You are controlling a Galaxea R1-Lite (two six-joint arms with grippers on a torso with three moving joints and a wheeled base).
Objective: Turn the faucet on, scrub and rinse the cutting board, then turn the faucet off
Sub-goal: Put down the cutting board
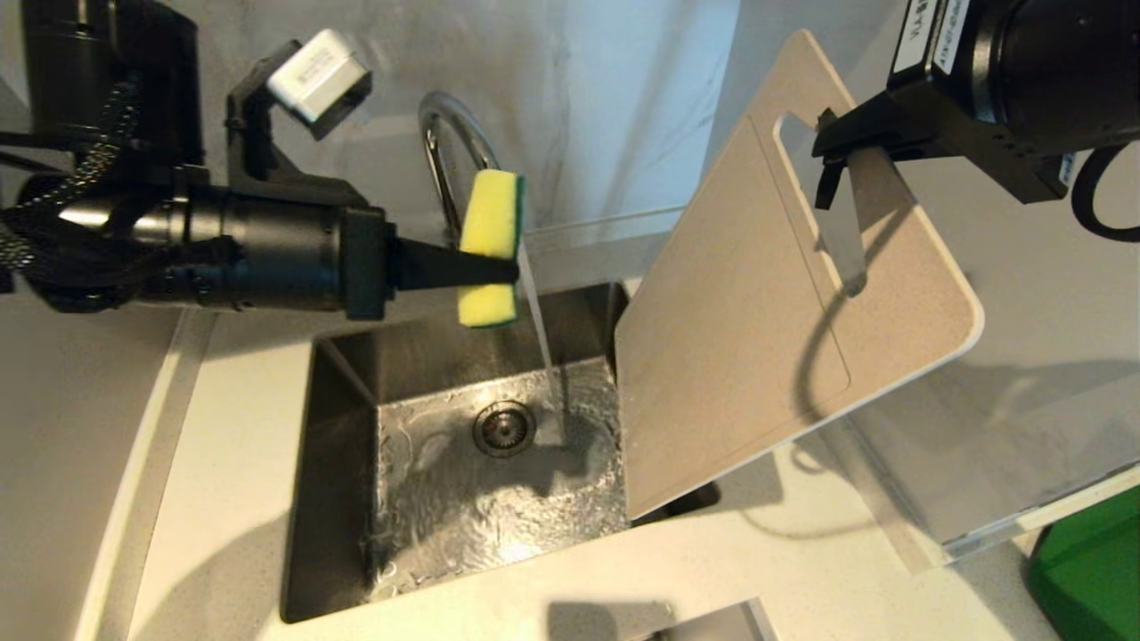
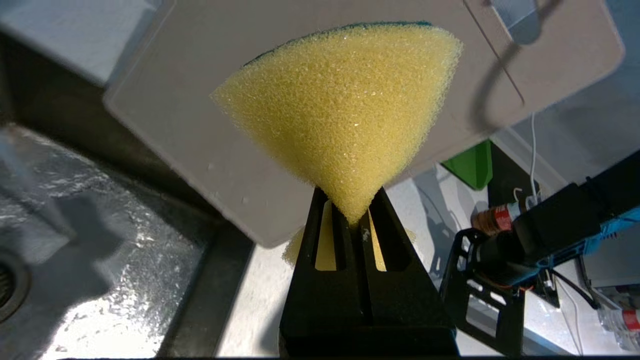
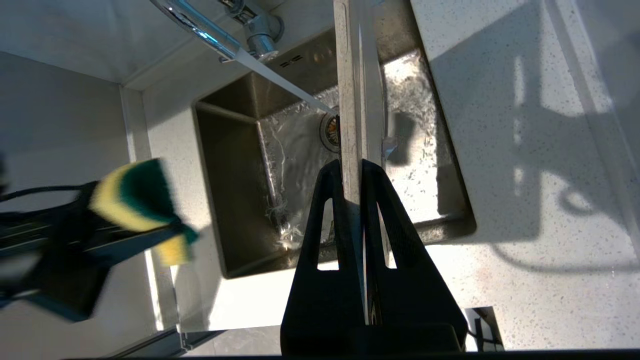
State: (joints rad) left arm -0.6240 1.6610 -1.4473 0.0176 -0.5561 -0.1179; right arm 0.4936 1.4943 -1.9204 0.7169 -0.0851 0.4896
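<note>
The chrome faucet (image 1: 443,178) is running; its stream (image 1: 545,338) falls into the steel sink (image 1: 338,499). My left gripper (image 1: 500,267) is shut on a yellow sponge with a green back (image 1: 490,240), held above the sink right beside the stream. In the left wrist view the sponge (image 2: 340,110) is pinched between the fingers (image 2: 352,215), facing the cutting board (image 2: 200,125). My right gripper (image 1: 833,165) is shut on the beige cutting board (image 1: 757,320) at its handle slot, holding it tilted over the sink's right edge. The right wrist view shows the board edge-on (image 3: 352,100).
The drain (image 1: 504,427) sits mid-basin under rippling water. Pale countertop (image 1: 802,579) surrounds the sink. A green mat (image 1: 1087,552) lies at the front right. A pale wall stands behind the faucet.
</note>
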